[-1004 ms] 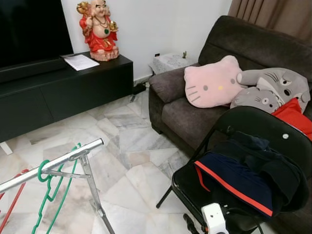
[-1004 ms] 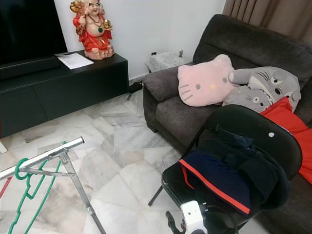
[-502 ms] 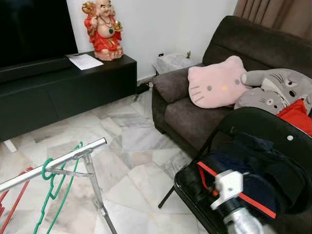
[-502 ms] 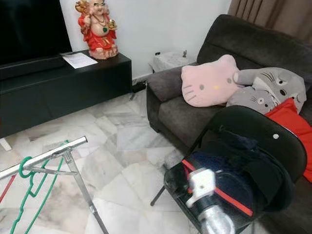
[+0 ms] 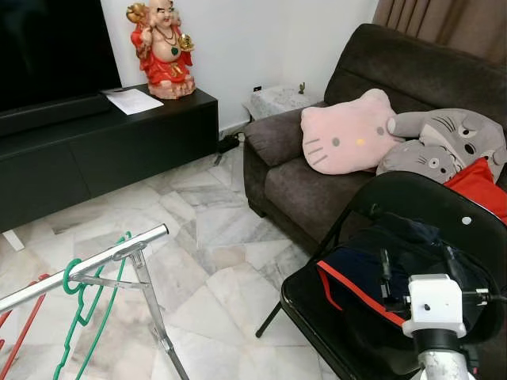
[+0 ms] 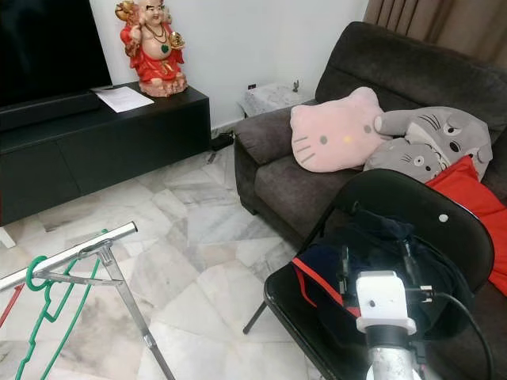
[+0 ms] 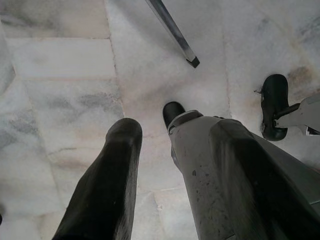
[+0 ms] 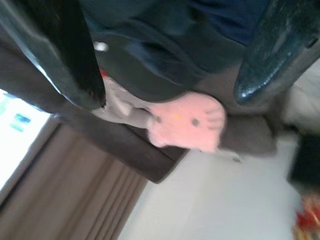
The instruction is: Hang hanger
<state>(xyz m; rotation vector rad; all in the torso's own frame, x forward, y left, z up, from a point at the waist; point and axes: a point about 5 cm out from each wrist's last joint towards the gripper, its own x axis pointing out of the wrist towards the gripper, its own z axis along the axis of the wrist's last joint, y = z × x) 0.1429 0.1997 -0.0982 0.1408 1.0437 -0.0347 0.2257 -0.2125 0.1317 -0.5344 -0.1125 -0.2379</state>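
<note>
A green hanger (image 5: 81, 310) hangs by its hook on the silver rail (image 5: 95, 261) of a drying rack at the lower left, with a red hanger (image 5: 17, 336) beside it. My right gripper (image 5: 417, 271) is raised over a black folding chair (image 5: 432, 198), open, its fingers pointing at the dark navy garment with a red stripe (image 5: 360, 289) heaped on the seat. In the right wrist view the right gripper (image 8: 170, 97) holds nothing; dark cloth shows between its fingers. My left gripper (image 7: 150, 125) hangs open above the marble floor.
A dark sofa (image 5: 293, 182) with a pink cat cushion (image 5: 344, 142) and grey plush stands behind the chair. A black TV console (image 5: 111, 150) with a red figurine lines the far wall. The rack's leg (image 5: 154, 317) stands on open marble floor.
My right arm rose from the bottom edge and swung right, now pointing at the clothes on the chair. The camera shifted slightly; hangers and rack stayed put.
</note>
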